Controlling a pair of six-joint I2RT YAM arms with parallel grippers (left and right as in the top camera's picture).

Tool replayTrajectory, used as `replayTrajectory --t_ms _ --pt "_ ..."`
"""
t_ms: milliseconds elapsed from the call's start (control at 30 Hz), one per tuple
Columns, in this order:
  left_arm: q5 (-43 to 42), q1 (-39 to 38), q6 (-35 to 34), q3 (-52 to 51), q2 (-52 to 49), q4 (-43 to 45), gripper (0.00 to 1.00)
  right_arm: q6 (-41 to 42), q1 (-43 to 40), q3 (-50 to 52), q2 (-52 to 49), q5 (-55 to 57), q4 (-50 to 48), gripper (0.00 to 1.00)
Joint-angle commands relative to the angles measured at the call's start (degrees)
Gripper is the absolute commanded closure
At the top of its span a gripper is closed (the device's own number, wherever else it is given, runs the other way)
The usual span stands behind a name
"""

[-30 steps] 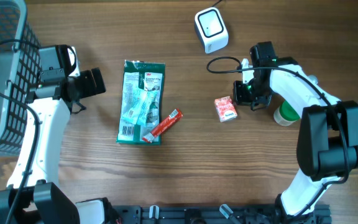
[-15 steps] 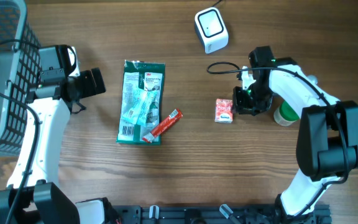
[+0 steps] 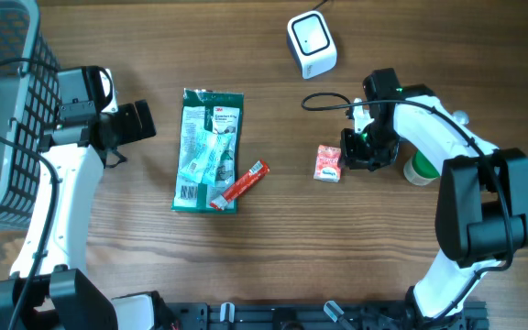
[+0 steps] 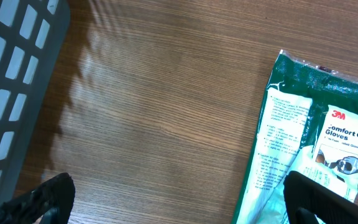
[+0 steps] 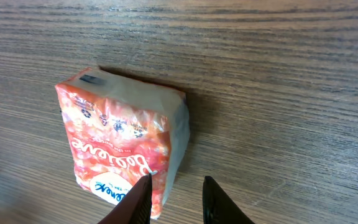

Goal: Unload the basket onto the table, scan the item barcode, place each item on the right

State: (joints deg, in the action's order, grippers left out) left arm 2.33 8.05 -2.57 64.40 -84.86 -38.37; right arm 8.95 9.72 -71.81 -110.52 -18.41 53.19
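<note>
Right end effector (image 5: 176,204) first: its two fingers stand slightly apart with only bare wood between them, gripping nothing. One fingertip (image 5: 143,198) overlaps the lower corner of the orange tissue pack (image 5: 120,146) in my wrist view; whether it touches, I cannot tell. The pack lies flat on the bench (image 3: 273,257), just to that end effector's left and well apart from the white scanner (image 3: 312,44) farther up. My left end effector (image 4: 182,205) is spread wide and empty, over wood between the grey basket (image 3: 26,37) and the green glove packet (image 3: 209,150). A red sachet (image 3: 243,184) lies across the packet's lower right corner.
</note>
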Motion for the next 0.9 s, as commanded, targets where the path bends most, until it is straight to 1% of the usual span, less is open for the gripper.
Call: replayTrajectory --t_ms 0,67,133,300,433,567,867 --pt "0.5 0.2 0.9 0.3 -0.2 0.1 0.0 0.2 0.2 0.3 -0.1 -2.1 -0.2 0.7" --pt "0.5 0.2 0.9 0.3 -0.2 0.1 0.0 0.2 0.2 0.3 -0.1 -2.1 -0.9 0.68" --pt "0.5 0.2 0.9 0.3 -0.2 0.1 0.0 0.3 0.2 0.3 -0.1 -2.2 -2.7 0.68" --pt "0.5 0.2 0.9 0.3 -0.2 0.1 0.0 0.5 0.2 0.3 -0.1 -7.6 -4.5 0.68" --pt "0.5 0.2 0.9 0.3 -0.2 0.1 0.0 0.9 0.2 0.3 -0.1 -5.0 -3.9 0.68" --pt "0.5 0.2 0.9 0.3 -0.2 0.1 0.0 3.3 0.2 0.3 -0.1 -1.9 -2.9 0.68" --pt "0.5 0.2 0.9 0.3 -0.2 0.1 0.0 3.2 0.2 0.3 -0.1 -1.9 -3.0 0.69"
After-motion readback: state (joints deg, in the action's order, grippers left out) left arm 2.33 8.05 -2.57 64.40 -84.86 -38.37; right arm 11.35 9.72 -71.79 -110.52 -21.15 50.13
